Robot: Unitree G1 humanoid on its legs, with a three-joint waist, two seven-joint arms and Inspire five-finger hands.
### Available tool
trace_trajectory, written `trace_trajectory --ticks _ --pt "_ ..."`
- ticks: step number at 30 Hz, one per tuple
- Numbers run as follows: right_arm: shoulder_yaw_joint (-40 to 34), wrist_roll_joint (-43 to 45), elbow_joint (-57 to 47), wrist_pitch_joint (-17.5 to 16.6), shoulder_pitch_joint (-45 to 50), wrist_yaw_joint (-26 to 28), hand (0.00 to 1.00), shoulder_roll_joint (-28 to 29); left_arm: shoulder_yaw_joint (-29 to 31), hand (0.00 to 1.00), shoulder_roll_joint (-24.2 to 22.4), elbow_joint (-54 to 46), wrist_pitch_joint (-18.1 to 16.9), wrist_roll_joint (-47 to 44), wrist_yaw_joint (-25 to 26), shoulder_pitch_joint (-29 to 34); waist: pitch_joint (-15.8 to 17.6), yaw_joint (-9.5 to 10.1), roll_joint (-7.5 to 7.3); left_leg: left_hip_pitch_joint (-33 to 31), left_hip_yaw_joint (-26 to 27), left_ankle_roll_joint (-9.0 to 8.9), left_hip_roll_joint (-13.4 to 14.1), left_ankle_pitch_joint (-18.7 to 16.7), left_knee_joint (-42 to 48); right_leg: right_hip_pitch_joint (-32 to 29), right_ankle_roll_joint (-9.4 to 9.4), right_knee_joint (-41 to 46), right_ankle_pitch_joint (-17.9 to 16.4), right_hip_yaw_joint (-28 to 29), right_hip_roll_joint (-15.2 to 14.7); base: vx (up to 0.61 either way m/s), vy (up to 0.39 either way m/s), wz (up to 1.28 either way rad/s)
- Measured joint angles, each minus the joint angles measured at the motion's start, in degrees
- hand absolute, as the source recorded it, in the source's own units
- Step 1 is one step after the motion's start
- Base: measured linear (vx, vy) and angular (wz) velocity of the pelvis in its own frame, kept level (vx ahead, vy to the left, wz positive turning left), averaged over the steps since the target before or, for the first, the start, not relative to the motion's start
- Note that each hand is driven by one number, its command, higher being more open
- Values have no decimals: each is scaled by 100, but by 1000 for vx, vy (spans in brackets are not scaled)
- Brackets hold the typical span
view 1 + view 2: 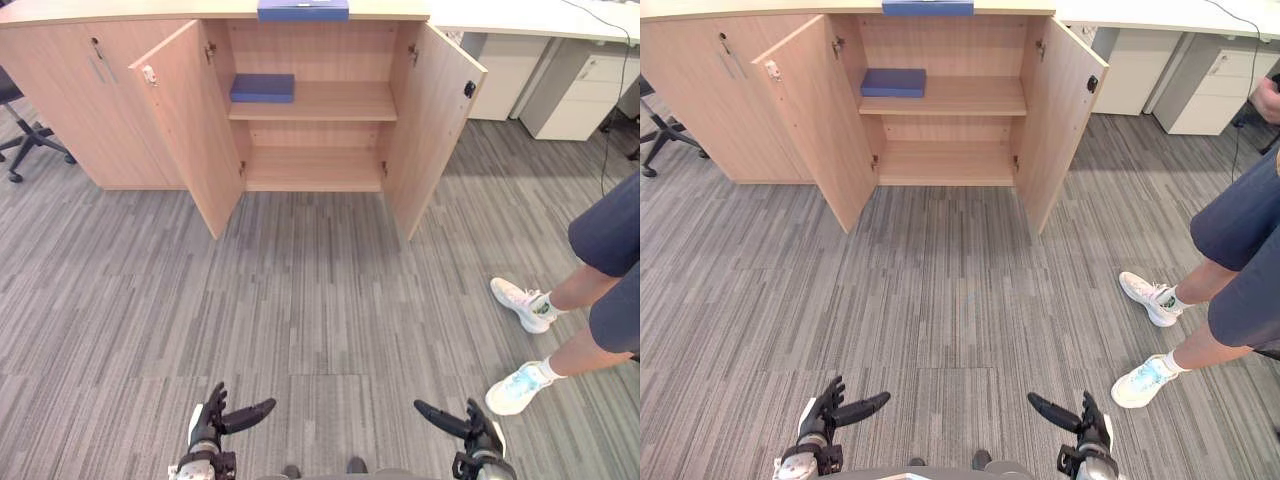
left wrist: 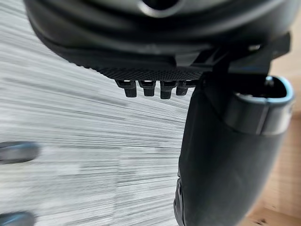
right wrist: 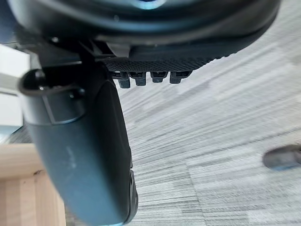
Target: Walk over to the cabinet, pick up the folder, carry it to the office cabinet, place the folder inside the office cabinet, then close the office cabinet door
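Folder (image 1: pixel 262 87) on cabinet shelf (image 1: pixel 345 101) (doors (image 1: pixel 190 125) open)

Bright even light, faint soft shadows

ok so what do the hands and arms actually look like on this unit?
Both hands are black: left hand and right hand, each with a white patch on its outer side and a silver-grey wrist behind it. Up close, the left one has a smooth, rounded thumb with a grey band, a finely textured palm, and a row of slim, squared-off fingers.
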Motion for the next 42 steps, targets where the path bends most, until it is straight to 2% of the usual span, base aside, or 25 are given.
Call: trace_trajectory --ticks 9,13,18,21,22,23,24,25,27,28,29,30,31,32,33,34,35,36,37,38,39,40,41,42 --pt "7 -520 -80 3 -1 89 100 -15 195 100 41 -119 0 107 -10 131 172 -5 1 33 217 0 -61 -5 -29 -6 13 -66 22 146 -59 24 24 -9" --pt "7 -520 -201 9 -41 83 100 -34 228 100 24 -296 1 100 4 203 253 3 2 -127 322 62 -59 -69 46 -172 26 -73 57 251 -52 -22 5 -14" --pt "9 -496 -219 17 -318 28 100 -122 415 100 -158 -443 11 -26 18 264 368 34 53 -538 588 134 -6 -496 612 -414 76 -56 92 481 -37 -1 31 -28" --pt "-5 -420 -225 20 -388 -40 100 -164 427 100 -167 -735 15 -136 33 291 406 52 90 -811 595 208 -10 -860 1111 -807 231 689 -376 477 -69 93 62 -1" --pt "-3 -328 -247 22 -410 -47 100 -170 427 100 -165 -807 14 -161 55 280 444 33 90 -797 578 268 -46 -1015 1239 -1015 326 1289 -656 412 -113 128 61 3" --pt "29 -269 -274 24 -463 -42 100 -167 432 100 -155 -824 15 -176 109 239 525 33 132 -674 545 319 -55 -1078 1243 -1321 472 2132 -795 211 -148 152 59 3" --pt "41 -250 -309 25 -466 -42 100 -164 432 100 -148 -829 15 -178 117 216 558 29 148 -636 522 345 -55 -1090 1236 -1453 484 2473 -803 130 -156 187 57 14" --pt "60 -232 -431 25 -422 -32 100 -132 399 100 -64 -842 16 -223 131 127 657 5 164 -409 458 409 -63 -1161 1198 -1855 392 3215 -1075 -287 -255 264 45 18" --pt "64 -230 -466 25 -458 -34 100 -156 364 100 30 -827 16 -243 217 23 787 11 183 -34 395 394 -44 -1207 990 -2110 224 3161 -1212 -683 -296 335 19 24" --pt "64 -229 -512 25 -460 -36 100 -176 350 100 64 -826 16 -268 237 -59 822 -36 231 77 279 387 9 -1211 867 -2289 206 3002 -1206 -830 -265 517 -69 63" --pt "74 -227 -561 24 -503 -38 100 -232 323 100 91 -821 10 -292 249 -247 952 -164 350 270 88 377 196 -1209 672 -2592 114 2555 -1071 -1026 -143 443 -71 71" --pt "76 -226 -577 24 -515 -42 100 -251 323 100 105 -812 7 -316 251 -323 1004 -182 390 362 42 330 272 -1210 601 -2705 112 2291 -893 -1071 -99 588 -121 79" --pt "133 -224 -607 24 -465 -56 100 -279 318 100 131 -785 5 -331 250 -411 1002 -214 371 500 -32 130 336 -1262 548 -2824 68 1638 -320 -1092 -60 441 -95 50" --pt "179 -225 -642 22 -418 -62 100 -311 318 100 124 -771 3 -331 250 -419 1004 -230 353 615 -48 5 367 -1334 538 -2845 13 1401 132 -1090 -87 709 -165 54" --pt "206 -226 -619 32 -407 -77 100 -373 318 100 38 -672 -1 -329 252 -429 1007 -282 431 855 -71 -239 536 -1473 612 -2877 -273 1850 602 -1243 -110 630 -182 44" --pt "206 -229 -673 36 -470 -90 100 -330 302 100 45 -669 0 -323 222 -444 1017 -328 417 745 -74 -452 565 -1351 930 -2905 -350 2205 249 -1301 -163 620 -198 39" --pt "206 -232 -733 32 -465 -84 100 -319 265 100 29 -674 -1 -321 215 -449 1031 -339 382 662 -44 -579 556 -1257 1266 -2853 -354 2354 37 -1314 -196 601 -229 32" --pt "226 -234 -762 33 -441 -75 100 -317 248 100 -86 -668 1 -321 218 -408 1048 -333 369 339 -12 -676 646 -953 2401 -2514 -392 2395 -257 -1339 -192 624 -235 25" --pt "312 -231 -791 33 -409 -82 100 -305 256 100 -199 -713 -1 -318 213 -313 1099 -298 353 -215 -7 -649 899 -442 4084 -1934 -447 2125 -401 -1362 -106 623 -231 13" --pt "366 -231 -830 32 -410 -90 100 -236 264 100 -236 -779 -14 -316 192 -241 1131 -220 341 -657 109 -567 1122 -519 5181 -1464 -481 1839 -434 -1344 27 620 -203 -1" --pt "404 -222 -884 31 -409 -114 100 -177 270 100 -247 -798 -14 -316 187 -223 1156 -144 306 -930 226 -549 1251 -623 5722 -1180 -502 1640 -447 -1309 87 571 -166 -15" --pt "442 -210 -1049 17 -412 -129 100 -64 271 100 -269 -821 -9 -317 184 -227 1221 -21 200 -1463 457 -443 1372 -791 6266 -655 -545 1258 -484 -1259 116 557 -150 -18" --pt "446 -88 -1190 -32 -409 -134 100 -4 262 100 -321 -853 -11 -319 174 -222 1216 60 132 -1968 707 -287 1401 -925 6174 -258 -550 859 -490 -1177 120 512 -107 -19" --pt "449 -51 -1221 -66 -443 -135 100 -1 252 100 -339 -862 -11 -318 168 -220 1220 117 122 -2218 833 -212 1389 -972 5932 -80 -550 686 -491 -1125 120 511 -62 -31"
